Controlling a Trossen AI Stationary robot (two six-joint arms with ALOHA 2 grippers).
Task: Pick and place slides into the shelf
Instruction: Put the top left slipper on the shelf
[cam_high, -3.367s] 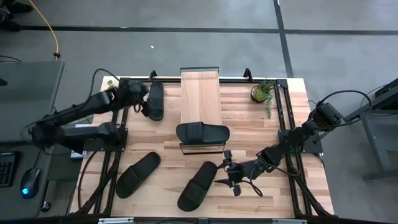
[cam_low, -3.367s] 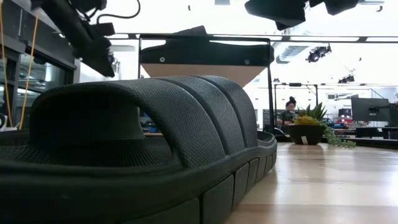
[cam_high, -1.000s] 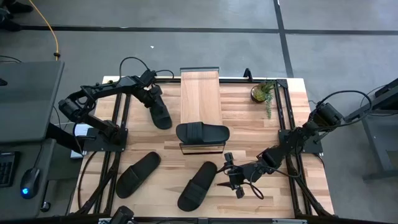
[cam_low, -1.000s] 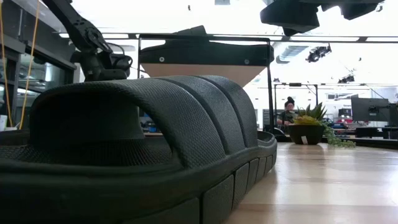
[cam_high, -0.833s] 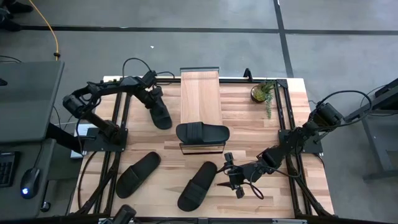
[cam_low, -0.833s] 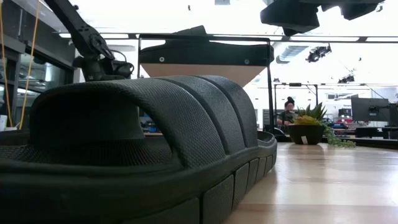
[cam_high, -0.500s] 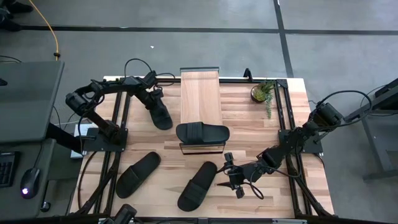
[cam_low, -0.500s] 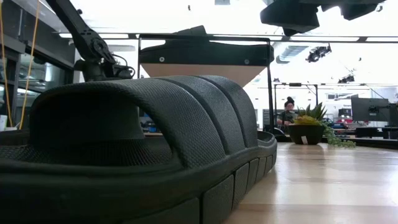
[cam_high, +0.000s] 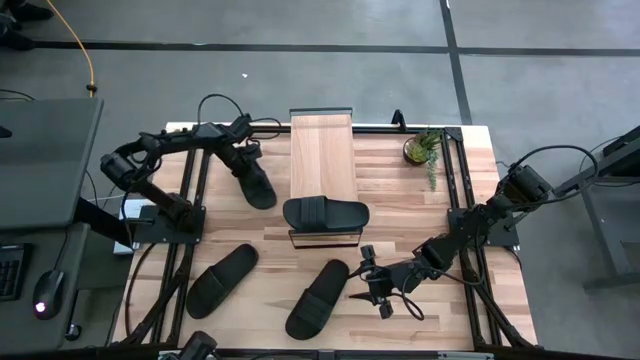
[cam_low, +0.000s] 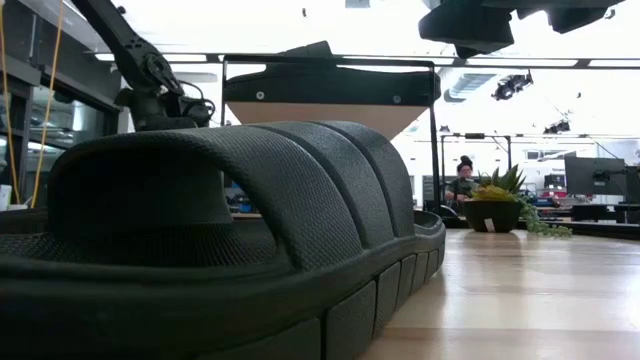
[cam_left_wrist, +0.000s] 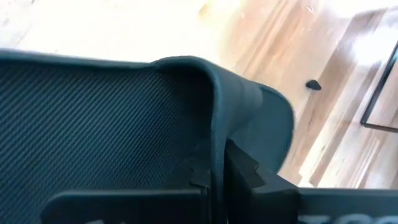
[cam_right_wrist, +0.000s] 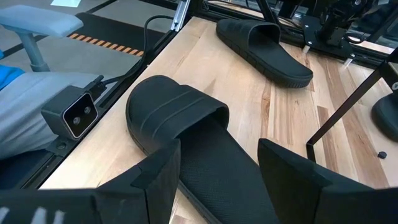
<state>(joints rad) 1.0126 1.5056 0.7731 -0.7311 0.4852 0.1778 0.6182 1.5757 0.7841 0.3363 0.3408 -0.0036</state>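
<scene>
On the slatted wooden desk (cam_high: 400, 190), the left end effector (cam_high: 247, 160) is clamped on a matte black rubber slide (cam_high: 257, 183) beside the light-wood plank shelf (cam_high: 322, 150), likely next lifting it onto the plank; the right end effector (cam_high: 368, 279) hangs open above another slide (cam_high: 318, 298).

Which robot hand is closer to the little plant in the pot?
Right. The right gripper hovers by a front slide, diagonally across from the plant. The left gripper is beyond the shelf, at the back-left slide.
</scene>
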